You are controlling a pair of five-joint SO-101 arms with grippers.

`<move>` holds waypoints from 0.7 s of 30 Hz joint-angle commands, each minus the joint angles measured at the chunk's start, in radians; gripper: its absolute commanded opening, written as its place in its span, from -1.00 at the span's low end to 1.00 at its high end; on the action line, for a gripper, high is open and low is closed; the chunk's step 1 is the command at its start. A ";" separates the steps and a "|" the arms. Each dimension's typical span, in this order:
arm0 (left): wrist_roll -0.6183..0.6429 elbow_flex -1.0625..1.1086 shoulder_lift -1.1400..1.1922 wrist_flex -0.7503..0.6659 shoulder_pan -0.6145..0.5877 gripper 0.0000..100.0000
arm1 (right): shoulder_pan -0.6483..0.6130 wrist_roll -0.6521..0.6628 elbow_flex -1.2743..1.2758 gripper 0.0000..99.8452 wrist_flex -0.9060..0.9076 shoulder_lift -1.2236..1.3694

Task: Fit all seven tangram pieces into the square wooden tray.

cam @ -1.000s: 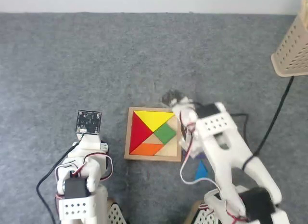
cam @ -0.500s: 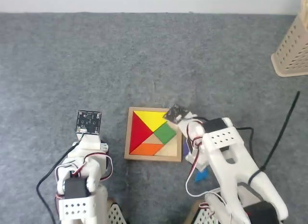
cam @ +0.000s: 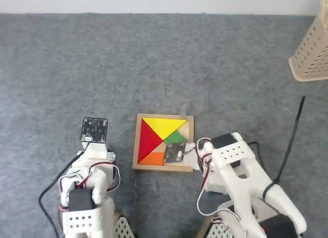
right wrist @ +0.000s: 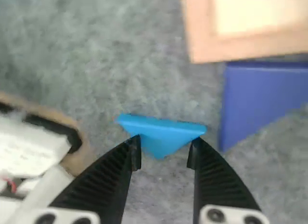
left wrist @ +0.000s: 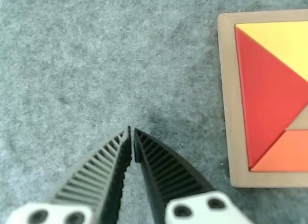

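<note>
Nearing its end, your puzzle looks mostly filled. On a grey carpeted table [cam: 102, 69] lies 1 square wooden tray [cam: 137, 144], set between the left arm [cam: 87, 184] and the right arm [cam: 236, 164].

Inside the tray you can count 4 coloured pieces lying flat:
- 1 large yellow triangle [cam: 163, 126] along the far edge
- 1 large red triangle [cam: 147, 139] along the edge nearest the left arm
- 1 green piece [cam: 176, 137] near the middle
- 1 orange piece [cam: 152, 158] in the near corner on the left arm's side

A pale wood patch [cam: 160, 147] sits among them. You cannot tell whether it is a 5th piece or bare tray floor. The right arm's wrist covers the tray's near corner on its own side, so that part is hidden.

Outside the tray, 2 pieces lie on the carpet: 1 small light blue triangle [right wrist: 161, 132] and 1 dark blue piece [right wrist: 260, 96], whose full shape is cut off. The dark blue piece lies just beside the tray's corner, perhaps touching it. The light blue triangle lies near both.

The right gripper [right wrist: 163, 146] is closed on the light blue triangle, with 1 finger against each side of it. The left gripper [left wrist: 131, 133] is closed on nothing, its tips together above the carpet, near the tray's edge.

As a judgement, at least 2 of the 7 placements remain for you, and the step in hand is picking up the light blue triangle.
</note>
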 commanded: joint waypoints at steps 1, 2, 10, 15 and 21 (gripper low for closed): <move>-0.005 -0.007 -0.020 0.008 0.000 -0.98 | 0.001 0.074 0.012 -0.67 0.021 -0.028; -0.005 -0.007 -0.020 0.008 0.000 -0.98 | -0.001 0.074 0.025 -0.67 0.015 -0.025; -0.005 -0.007 -0.020 0.008 0.000 -0.98 | 0.005 -0.155 0.049 -0.67 -0.173 0.047; -0.005 -0.007 -0.020 0.008 0.000 -0.98 | 0.007 -0.342 0.017 -0.67 -0.219 0.064; -0.005 -0.007 -0.020 0.008 0.000 -0.98 | 0.125 -0.446 -0.147 -0.67 -0.147 0.068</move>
